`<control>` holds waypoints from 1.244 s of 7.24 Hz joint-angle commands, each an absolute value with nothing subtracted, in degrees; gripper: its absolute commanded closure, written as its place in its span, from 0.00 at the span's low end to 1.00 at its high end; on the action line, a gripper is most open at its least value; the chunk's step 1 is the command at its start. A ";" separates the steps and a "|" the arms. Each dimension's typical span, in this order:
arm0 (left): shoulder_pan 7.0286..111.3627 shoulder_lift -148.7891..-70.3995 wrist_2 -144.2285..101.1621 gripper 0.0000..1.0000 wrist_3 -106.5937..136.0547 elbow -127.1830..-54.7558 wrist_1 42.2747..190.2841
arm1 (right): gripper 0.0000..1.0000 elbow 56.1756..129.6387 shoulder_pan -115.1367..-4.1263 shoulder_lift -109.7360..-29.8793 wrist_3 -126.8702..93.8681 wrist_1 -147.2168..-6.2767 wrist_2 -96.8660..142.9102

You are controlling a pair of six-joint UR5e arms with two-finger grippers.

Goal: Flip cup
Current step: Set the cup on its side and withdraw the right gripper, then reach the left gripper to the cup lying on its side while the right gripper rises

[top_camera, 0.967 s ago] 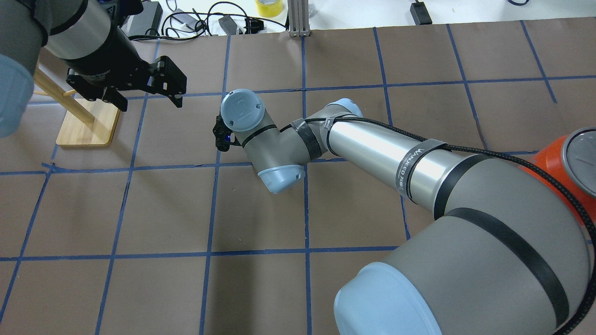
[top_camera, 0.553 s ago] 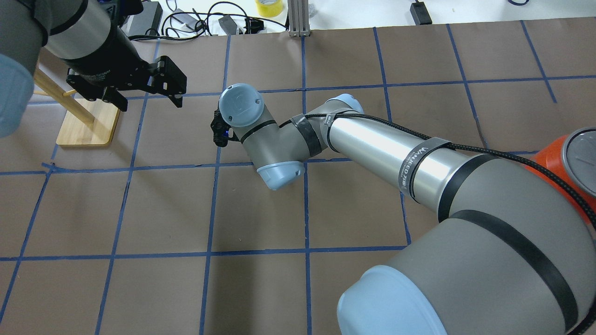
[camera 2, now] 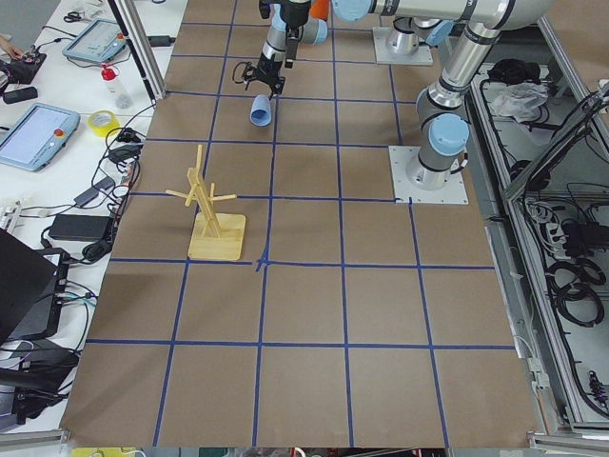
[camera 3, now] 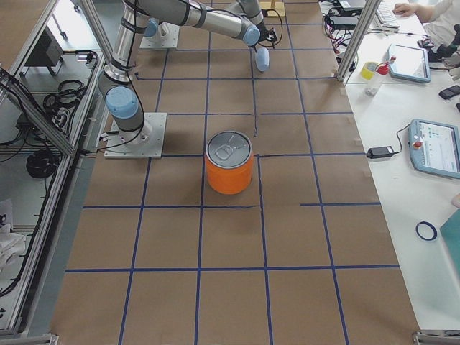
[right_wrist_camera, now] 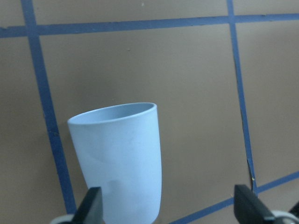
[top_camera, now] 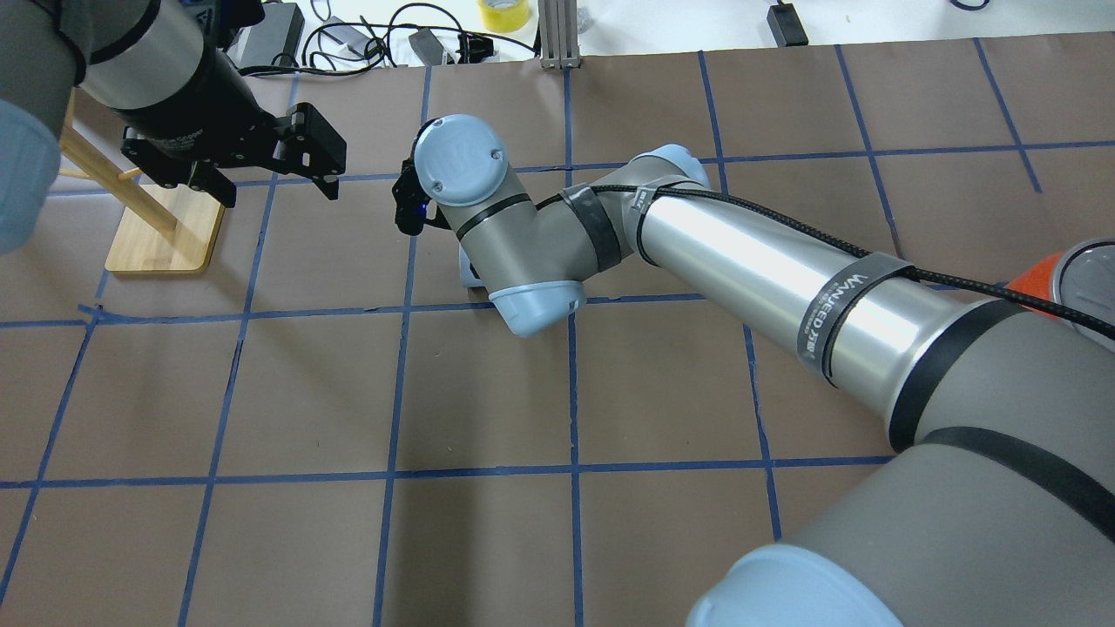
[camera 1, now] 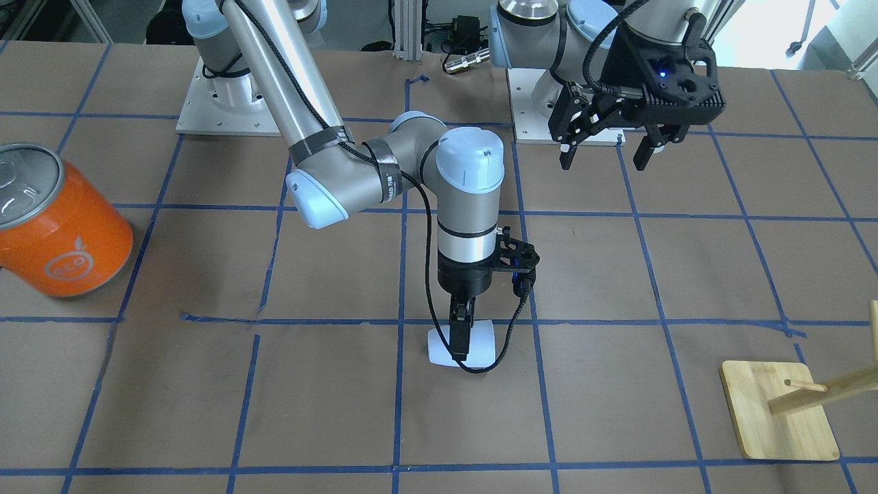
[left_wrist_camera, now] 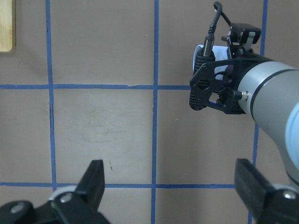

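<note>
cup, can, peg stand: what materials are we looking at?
cup: probably plastic, pale blue, matte, with a thin even rim and soft highlights.
can: glossy orange body, brushed silver lid. It looks like metal but could be plastic.
peg stand: light unpainted wood, possibly bamboo, pale tan.

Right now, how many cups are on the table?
1. The cup lies on its side near the middle of the table, below the open right gripper. The arms may hide others.

Cup (right_wrist_camera: 119, 158) matt smooth plastic; can (camera 1: 68, 240) glossy; stand (camera 1: 775, 412) bare wood.
</note>
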State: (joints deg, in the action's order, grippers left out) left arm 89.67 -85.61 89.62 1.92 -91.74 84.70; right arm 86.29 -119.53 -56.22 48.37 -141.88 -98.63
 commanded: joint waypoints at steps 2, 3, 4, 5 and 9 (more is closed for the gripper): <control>84.32 -88.14 87.03 0.00 1.32 -91.84 84.03 | 0.00 86.48 -110.45 -59.84 24.54 -140.54 -98.53; 81.24 -90.16 80.05 0.00 1.23 -91.76 83.76 | 0.00 86.48 -103.43 -62.99 23.39 -136.53 -95.22; 79.82 -93.05 77.20 0.00 0.10 -91.84 83.06 | 0.00 86.57 -97.44 -65.71 17.11 -132.58 -94.14; 79.80 -97.51 74.82 0.00 -0.52 -92.72 78.88 | 0.00 86.49 -93.99 -69.40 10.53 -124.45 -93.96; 79.80 -113.00 53.75 0.00 0.09 -100.54 58.71 | 0.00 86.40 -91.67 -82.14 -3.44 -97.12 -93.69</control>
State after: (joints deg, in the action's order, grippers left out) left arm 79.83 -109.21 60.90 0.01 -99.35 61.00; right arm 86.43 -91.97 -78.09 3.65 -106.14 -93.91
